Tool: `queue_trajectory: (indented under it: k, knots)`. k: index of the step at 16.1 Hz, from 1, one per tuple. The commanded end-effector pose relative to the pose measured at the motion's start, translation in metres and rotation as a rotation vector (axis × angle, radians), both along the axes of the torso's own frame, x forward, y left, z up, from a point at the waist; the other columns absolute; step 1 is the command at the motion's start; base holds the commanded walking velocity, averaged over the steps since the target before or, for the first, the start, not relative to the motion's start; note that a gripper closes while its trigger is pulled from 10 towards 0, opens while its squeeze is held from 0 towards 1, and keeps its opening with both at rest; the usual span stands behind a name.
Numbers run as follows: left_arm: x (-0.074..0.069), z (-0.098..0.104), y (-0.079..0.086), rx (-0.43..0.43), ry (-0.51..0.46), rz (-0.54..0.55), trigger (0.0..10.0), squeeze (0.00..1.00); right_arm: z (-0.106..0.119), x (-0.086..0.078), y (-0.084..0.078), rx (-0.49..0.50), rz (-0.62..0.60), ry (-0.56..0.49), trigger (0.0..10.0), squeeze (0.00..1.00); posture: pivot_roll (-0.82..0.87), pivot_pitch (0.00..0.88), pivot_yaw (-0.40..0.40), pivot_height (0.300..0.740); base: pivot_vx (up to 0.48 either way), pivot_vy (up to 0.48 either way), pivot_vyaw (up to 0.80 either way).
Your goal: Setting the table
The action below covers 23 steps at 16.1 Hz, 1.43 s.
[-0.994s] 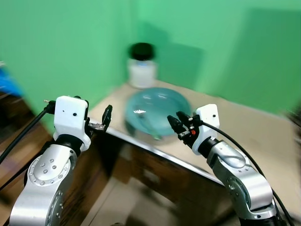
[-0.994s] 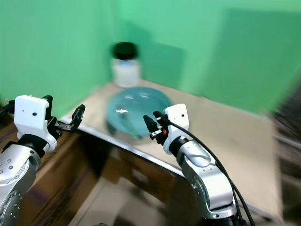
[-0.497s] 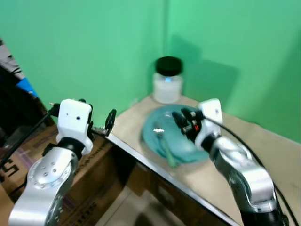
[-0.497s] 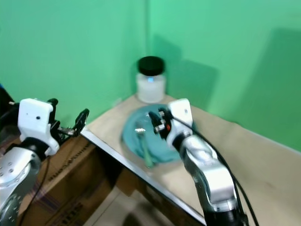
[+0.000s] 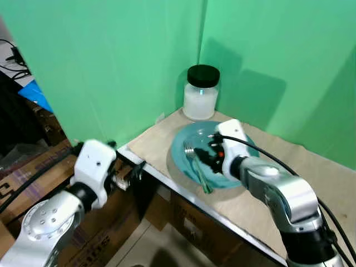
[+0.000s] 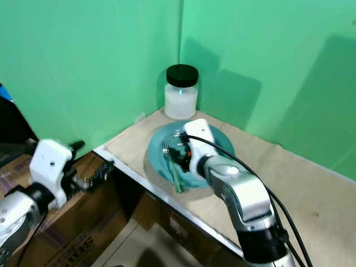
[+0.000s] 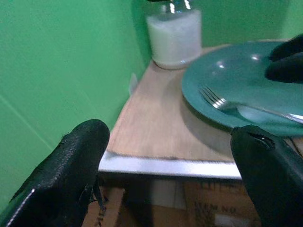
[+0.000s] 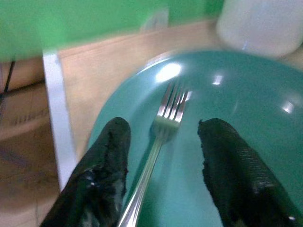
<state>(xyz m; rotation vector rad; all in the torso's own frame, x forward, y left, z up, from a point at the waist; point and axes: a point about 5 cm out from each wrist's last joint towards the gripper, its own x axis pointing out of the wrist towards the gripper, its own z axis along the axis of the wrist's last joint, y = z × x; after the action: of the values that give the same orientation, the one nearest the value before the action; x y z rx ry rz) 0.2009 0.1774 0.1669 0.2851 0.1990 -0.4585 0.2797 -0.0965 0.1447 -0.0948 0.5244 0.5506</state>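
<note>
1. Now that the head views have steadied after the blur of a second ago, the right pincer shows at the centre of the frame, low over the plate — half a second back it hung higher over the plate's far side, so it has come down and toward the near rim.
2. In the right wrist view its two black fingers stand apart, above the fork, with nothing between them — open, not yet gripping.
3. The fork lies on the plate, prongs toward the jar at the upper middle of the frame, its handle running out over the near rim toward the table edge.
4. The left pincer has dropped to the lower left of the frame, below and just outside the table's metal edge; earlier it was held up level with that edge. In the left wrist view its fingers are wide apart and hold nothing.
5. For the task this looks like the start of picking up the fork: the right arm is still above the fork and to its right, and moving down to the handle should come next.
6. The thin handle lies flat on smooth glaze, so it may slide rather than lift.
</note>
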Motion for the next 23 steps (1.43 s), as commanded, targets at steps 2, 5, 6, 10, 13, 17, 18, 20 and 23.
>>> queue_trajectory:
  k: [2, 5, 6, 10, 13, 17, 18, 20, 23]
  knots:
    - [-0.007, 0.000, 0.004, 0.033, 0.027, -0.078, 10.0, 0.00, -0.001, -0.001, 0.007, -0.046, 0.022, 0.094, 10.0, 1.00, -0.01, 0.001, -0.019, 0.740, 0.000, 0.000, 0.00]
    - [-0.013, 0.000, 0.010, 0.032, 0.051, -0.128, 10.0, 0.00, 0.007, 0.010, 0.024, -0.036, 0.021, 0.131, 10.0, 1.00, -0.03, 0.021, -0.023, 0.740, 0.000, 0.000, 0.00]
    - [-0.015, -0.001, 0.012, 0.042, 0.060, -0.141, 10.0, 0.00, 0.008, 0.013, 0.029, -0.033, 0.019, 0.133, 10.0, 1.00, -0.03, 0.029, -0.026, 0.740, 0.000, 0.000, 0.00]
    - [-0.021, -0.001, 0.011, 0.025, 0.085, -0.191, 10.0, 0.00, 0.001, 0.017, 0.044, -0.109, 0.035, 0.205, 10.0, 0.00, -0.04, 0.056, -0.036, 0.740, 0.000, 0.000, 0.00]
    - [-0.026, -0.001, 0.008, 0.012, 0.101, -0.217, 10.0, 0.00, -0.005, 0.016, 0.042, -0.136, 0.021, 0.255, 6.3, 0.00, -0.03, 0.057, -0.041, 0.740, 0.000, 0.000, 0.00]
    - [-0.026, -0.002, 0.011, 0.011, 0.104, -0.230, 10.0, 0.00, -0.010, 0.018, 0.041, -0.128, 0.015, 0.297, 0.0, 0.00, -0.03, 0.045, -0.035, 0.740, 0.000, 0.000, 0.00]
    - [-0.026, -0.002, 0.010, 0.008, 0.106, -0.235, 10.0, 0.00, -0.010, 0.018, 0.041, -0.128, 0.014, 0.298, 0.0, 0.00, -0.04, 0.041, -0.034, 0.740, 0.000, 0.000, 0.00]
    - [-0.028, -0.004, 0.009, -0.003, 0.132, -0.273, 10.0, 0.00, -0.010, 0.019, 0.041, -0.126, 0.015, 0.299, 0.0, 0.00, -0.04, 0.036, -0.036, 0.740, 0.000, 0.000, 0.00]
    - [-0.030, -0.005, 0.008, -0.004, 0.136, -0.280, 10.0, 0.00, -0.011, 0.021, 0.040, -0.131, 0.019, 0.296, 0.0, 0.00, -0.04, 0.033, -0.044, 0.740, 0.000, 0.000, 0.00]
